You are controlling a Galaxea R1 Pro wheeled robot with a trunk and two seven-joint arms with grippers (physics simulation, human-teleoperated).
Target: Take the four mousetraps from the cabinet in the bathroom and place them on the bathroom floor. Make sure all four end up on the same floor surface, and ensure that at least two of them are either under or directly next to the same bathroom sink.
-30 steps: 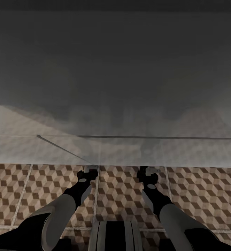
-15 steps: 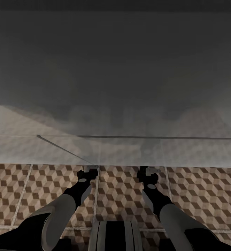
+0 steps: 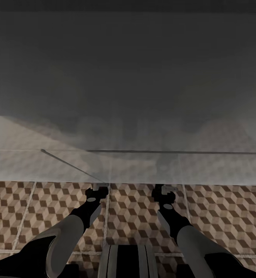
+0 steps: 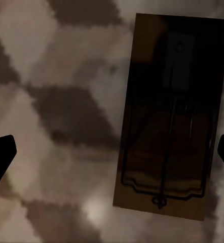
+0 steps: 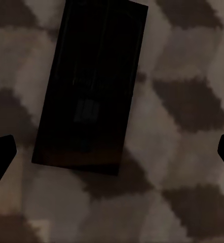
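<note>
Two traps are seen lying flat on the cube-patterned floor [image 3: 128, 216], one below each wrist camera, as both arms are held low beneath a broad grey-white slab taken to be the underside of the sink [image 3: 128, 96]. Under the left gripper [image 4: 112, 154] a trap [image 4: 170, 116] rests with its spring wire showing, between the widely parted jaws but nearer one of them, touched by neither. Under the right gripper [image 5: 112, 154] a second trap [image 5: 89, 86], deep in shadow, lies tilted on the tiles, again clear of jaws that are spread wide and hold nothing. The placing step is judged to be in hand, with these two set down at the sink. The other traps and the cabinet are not made out here. The next move is expected to call for both arms to be lifted straight up, clear of the traps, so that neither is nudged.
</note>
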